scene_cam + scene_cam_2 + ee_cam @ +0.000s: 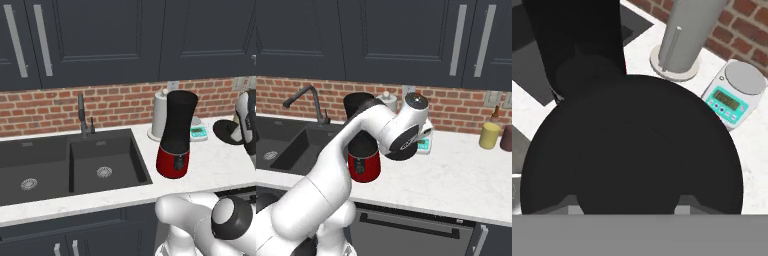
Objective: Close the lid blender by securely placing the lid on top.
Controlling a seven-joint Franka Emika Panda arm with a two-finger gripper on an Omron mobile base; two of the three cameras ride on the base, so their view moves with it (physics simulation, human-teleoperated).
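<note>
Our gripper (627, 212) is clamped on the lid (632, 150), and the black disc covers most of the hand view, with only the bases of the two fingers peeking out along its lower rim. From the left base view the lid (227, 131) hangs in the air off to the right of the blender (176, 135), lower than the jar's mouth and well apart from it. The blender stands upright on the counter (210, 167), red base down, its open top uncovered, with the paper-towel roll (160, 112) just behind it and the scale (198, 132) beside it.

To do this step well, we judge that we must first lift the lid clear above the jar's rim before moving sideways; a low approach would knock the tall jar over. In the hand view the jar (574, 40) lies toward the upper left, so we should carry the lid that way until the disc sits centred over the mouth. We keep it level, lower it straight down, and only let go once it seats all round. The roll stands close, so we watch our wrist there.
</note>
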